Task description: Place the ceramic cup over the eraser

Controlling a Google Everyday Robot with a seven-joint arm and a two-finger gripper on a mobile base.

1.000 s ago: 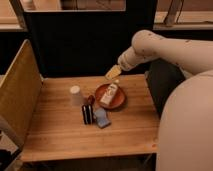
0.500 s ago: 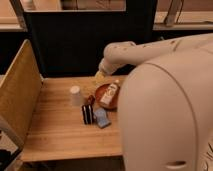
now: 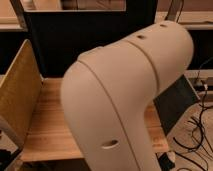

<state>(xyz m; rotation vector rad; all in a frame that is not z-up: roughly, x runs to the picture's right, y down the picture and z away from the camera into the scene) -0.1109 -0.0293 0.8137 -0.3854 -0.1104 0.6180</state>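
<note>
My arm fills the view. The gripper is out of sight behind it, so I cannot tell its state. The ceramic cup is hidden behind the arm too, presumably on the tabletop. I judge I'm in the reach; next I must find the cup and grasp it.

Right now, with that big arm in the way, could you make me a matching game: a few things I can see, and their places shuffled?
Things:
1 robot arm
2 wooden table
3 tan side board
4 black cables

Places:
A on the floor, far right
B upright at the table's left edge
C filling the middle of the view
D lower left, partly hidden by the arm

Pairs: 1-C, 2-D, 3-B, 4-A.
The gripper is out of view.
</note>
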